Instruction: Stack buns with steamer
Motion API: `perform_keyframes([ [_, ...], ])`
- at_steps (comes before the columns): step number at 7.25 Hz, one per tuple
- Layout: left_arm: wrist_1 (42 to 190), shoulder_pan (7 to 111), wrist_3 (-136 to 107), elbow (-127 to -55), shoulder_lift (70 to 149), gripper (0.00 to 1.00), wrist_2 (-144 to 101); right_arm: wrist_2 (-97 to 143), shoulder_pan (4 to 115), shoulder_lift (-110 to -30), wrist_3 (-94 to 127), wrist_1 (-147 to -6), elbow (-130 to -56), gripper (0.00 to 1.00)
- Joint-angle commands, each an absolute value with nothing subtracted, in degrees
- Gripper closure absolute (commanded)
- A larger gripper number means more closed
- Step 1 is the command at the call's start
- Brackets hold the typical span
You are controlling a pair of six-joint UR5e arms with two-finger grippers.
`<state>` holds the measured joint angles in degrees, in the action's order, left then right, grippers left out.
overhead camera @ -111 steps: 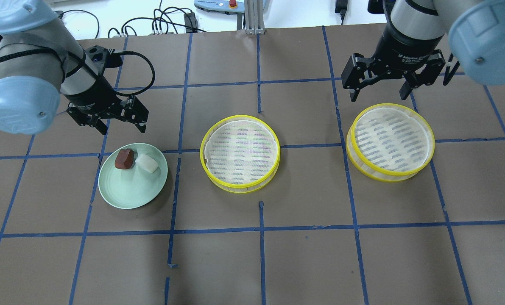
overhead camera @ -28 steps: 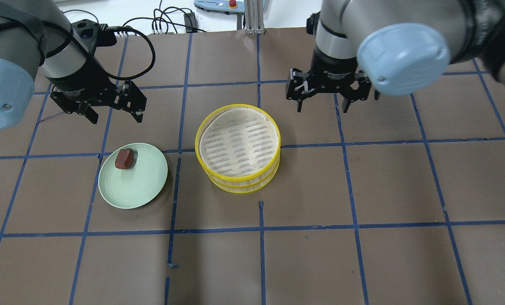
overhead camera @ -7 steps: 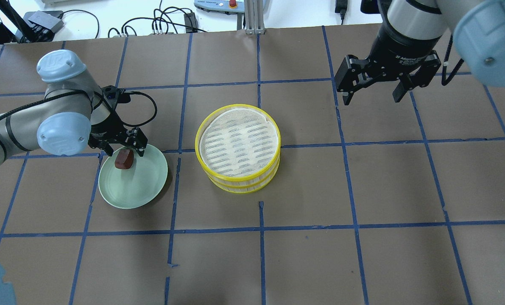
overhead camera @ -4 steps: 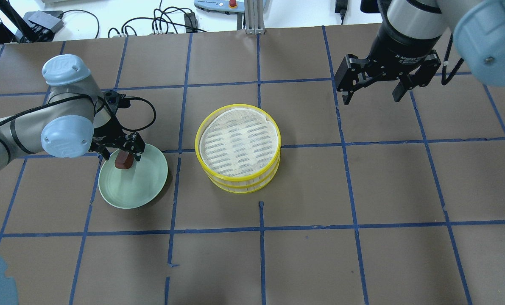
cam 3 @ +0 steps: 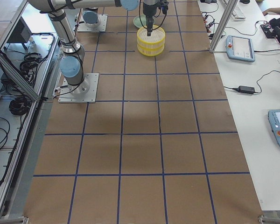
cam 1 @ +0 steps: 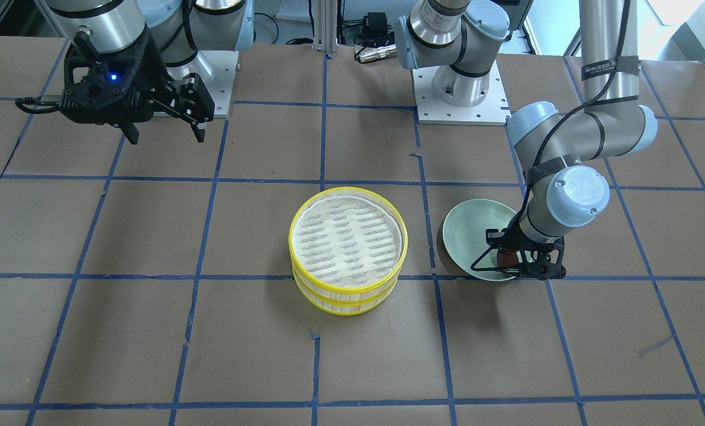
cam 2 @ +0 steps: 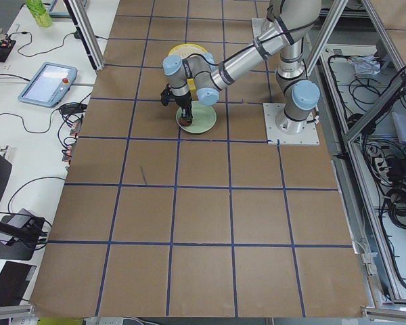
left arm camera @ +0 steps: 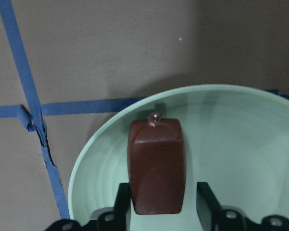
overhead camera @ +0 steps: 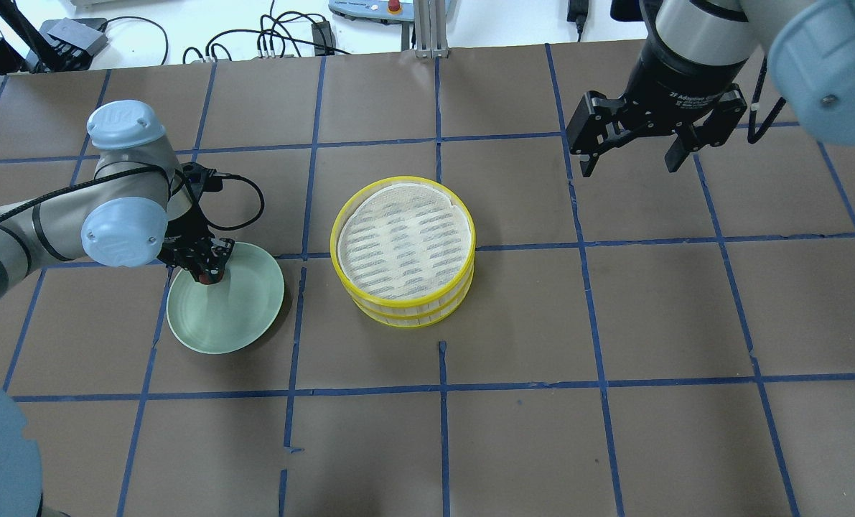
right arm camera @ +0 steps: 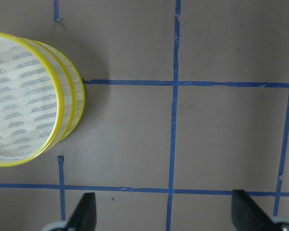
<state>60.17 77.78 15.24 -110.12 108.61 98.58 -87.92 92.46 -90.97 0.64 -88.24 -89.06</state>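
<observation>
Paper in plain brown, gridded with blue tape, is being used as the cover of the table (overhead camera: 614, 323). Near the middle of it, the two round, shallow, pale bamboo-look steamer tiers with bright yellow rims (overhead camera: 407, 310) are being kept one on top of the other, and the white slotted liner of the upper tier is being shown bare to the overhead camera. Well apart from the stack, on the robot's left, a pale green round plate (overhead camera: 233, 316) is being reached into by the left arm. Beyond the stack on the robot's right, the right gripper (overhead camera: 629, 166) is being held above bare paper with its jaws spread wide and nothing between them. The left gripper (cam 1: 521, 263) is being held down over the far edge of the plate. There the dark reddish-brown glossy bun (left arm camera: 157, 166) is being straddled by its fingers (left arm camera: 124, 198). One finger is being pressed against the bun's side. The other is being kept just beside it, with a sliver of green showing between. The bun is being borne by the plate.
</observation>
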Motion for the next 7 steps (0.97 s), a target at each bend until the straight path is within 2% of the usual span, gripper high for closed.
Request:
perform_keyframes([
  [1,59.41,78.48,15.03,-110.13,104.70,1.00,98.70,-87.89,92.55,-90.97,0.88,-88.24,-88.95,0.00],
  [4,62.83,85.92,10.93,-109.08,94.60,1.00,95.56,-87.89,92.46,-90.97,0.88,-88.33,-88.86,0.00],
  [7,61.97,99.63,-8.11,-103.55,96.15,1.00,89.93,-87.89,92.46,-90.97,0.97,-88.33,-88.94,0.00],
])
